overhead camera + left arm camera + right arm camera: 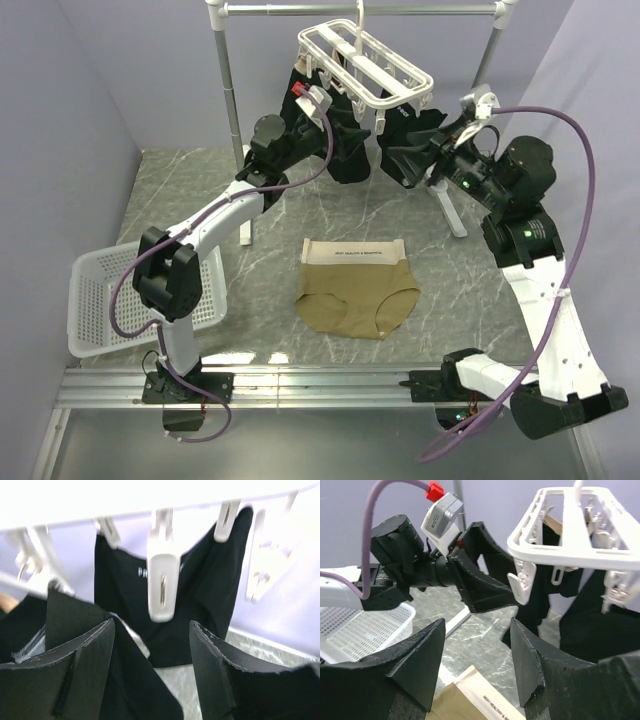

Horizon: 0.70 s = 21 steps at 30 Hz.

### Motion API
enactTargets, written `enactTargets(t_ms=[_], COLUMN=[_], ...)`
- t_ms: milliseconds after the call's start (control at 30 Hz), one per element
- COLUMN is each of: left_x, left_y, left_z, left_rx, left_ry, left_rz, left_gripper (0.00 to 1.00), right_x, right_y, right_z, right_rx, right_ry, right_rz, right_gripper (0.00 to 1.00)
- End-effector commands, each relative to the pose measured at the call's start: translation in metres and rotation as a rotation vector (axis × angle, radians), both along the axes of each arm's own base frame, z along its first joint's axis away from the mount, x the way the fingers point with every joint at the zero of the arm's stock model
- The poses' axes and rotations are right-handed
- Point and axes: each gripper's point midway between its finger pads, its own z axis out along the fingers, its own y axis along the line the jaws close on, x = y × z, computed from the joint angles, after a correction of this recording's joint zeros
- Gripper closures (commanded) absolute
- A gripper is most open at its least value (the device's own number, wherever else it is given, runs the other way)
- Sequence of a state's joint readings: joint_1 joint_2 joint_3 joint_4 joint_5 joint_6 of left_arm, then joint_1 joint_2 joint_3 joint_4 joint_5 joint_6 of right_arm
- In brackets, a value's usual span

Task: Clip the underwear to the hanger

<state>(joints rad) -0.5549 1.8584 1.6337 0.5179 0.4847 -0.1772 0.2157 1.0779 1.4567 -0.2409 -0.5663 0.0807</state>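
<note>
The tan underwear [358,290] lies flat on the grey marble table, its light waistband towards the back; its waistband corner shows in the right wrist view [470,700]. The white hanger [365,60] hangs from the pole, with black garments [350,150] clipped under it. My left gripper [347,135] is raised under the hanger's left side, open and empty; in its wrist view [152,625] a white clip [162,587] hangs just ahead of its jaws. My right gripper [402,140] is open and empty beside the hanger's right side [570,540], above the table [477,630].
A white mesh basket [100,300] stands at the table's left edge. The grey-white metal pole rack [230,90] stands at the back, with a foot [452,215] on the table to the right. Purple walls close in on the left and right.
</note>
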Motion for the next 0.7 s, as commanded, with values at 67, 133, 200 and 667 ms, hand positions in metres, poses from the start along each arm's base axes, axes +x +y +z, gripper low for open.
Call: enactTargets(t_ms=[67,133,200,667], left_x=[0.000,0.000,-0.001,-0.016], left_y=[0.001,-0.001,-0.002,-0.002], left_z=[0.056,0.058,0.060,0.061], left_rx=[-0.123,-0.126,-0.129,-0.099], left_ry=[-0.112,-0.118,-0.122,-0.136], left_rz=[0.036,0.028,0.021,-0.025], left_gripper=[0.38,0.40,0.43,0.79], right_x=[0.014,0.017,0.020,0.039], right_y=[0.009,0.011,0.015,0.045], right_z=[0.025,0.029,0.033,0.033], right_rx=[0.032,0.036,0.047,0.090], right_ry=[-0.083,-0.106,-0.116,-0.110], right_rz=[-0.034,-0.033,-0.034,0.012], right_gripper=[0.40,0.40,0.40,0.41])
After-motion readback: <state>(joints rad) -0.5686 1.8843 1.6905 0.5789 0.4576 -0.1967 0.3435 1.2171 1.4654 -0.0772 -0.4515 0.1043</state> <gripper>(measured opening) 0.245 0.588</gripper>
